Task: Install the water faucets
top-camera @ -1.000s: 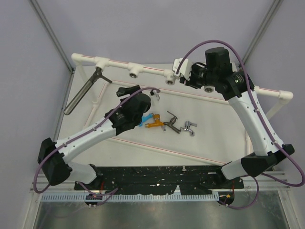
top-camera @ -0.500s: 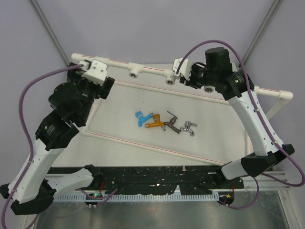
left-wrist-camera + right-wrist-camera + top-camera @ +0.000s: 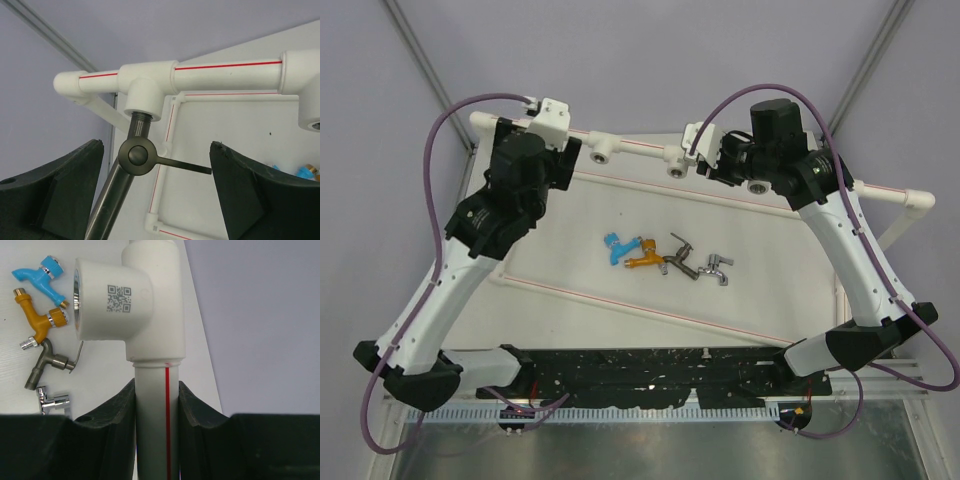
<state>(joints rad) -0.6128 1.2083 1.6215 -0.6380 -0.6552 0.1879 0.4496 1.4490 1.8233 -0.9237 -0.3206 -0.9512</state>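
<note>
Our wide-open left gripper straddles the dark-grey faucet, its long arm slanting toward the right jaw, while our right gripper clamps the white pipe frame.

White pipe frame: smooth plastic, slight gloss, thin red printed stripe along the tubes.
Socket, 10 o'clock in the right wrist view: bright metal lining. Matt black printed code on its white body.
Large dark-grey faucet: metal, satin sheen, with a rougher threaded neck.
Blue faucet: glossy plastic, shiny silver collar.
Orange faucet: glossy plastic, ribbed knob, brassy threaded tip.
Dark metal faucet: dull brushed grey.
Chrome faucet, 8 o'clock: mirror-bright.
Left gripper and right gripper: matt black plastic, faintly grained.
Counter: white, matt, smooth.
Cables: purple, smooth sheath.
</note>
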